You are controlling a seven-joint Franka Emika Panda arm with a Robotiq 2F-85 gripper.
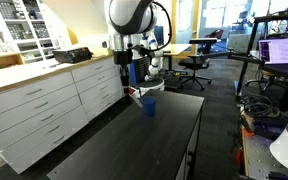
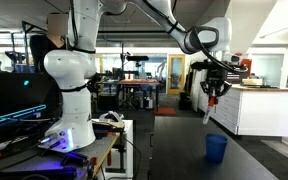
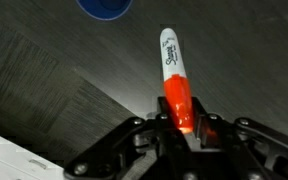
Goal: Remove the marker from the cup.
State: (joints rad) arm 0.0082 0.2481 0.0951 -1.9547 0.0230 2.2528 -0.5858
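Note:
My gripper [image 3: 181, 120] is shut on the marker [image 3: 173, 70], a red-orange stick with a white labelled part pointing away from the jaws. The marker is out of the cup and held in the air. The blue cup [image 3: 105, 7] shows at the top edge of the wrist view, apart from the marker tip. In an exterior view the gripper [image 1: 134, 88] hangs above and beside the cup [image 1: 150, 104] on the dark tabletop [image 1: 134, 145]. In an exterior view the gripper [image 2: 212, 98] is well above the cup [image 2: 216, 148], with the marker [image 2: 206, 116] hanging below the jaws.
White drawer cabinets [image 1: 54, 105] run along one side of the dark table. A white counter [image 2: 259, 108] stands behind the cup. Office chairs [image 1: 196, 65] and desks are further back. A second white robot [image 2: 69, 75] and monitors stand off to the side.

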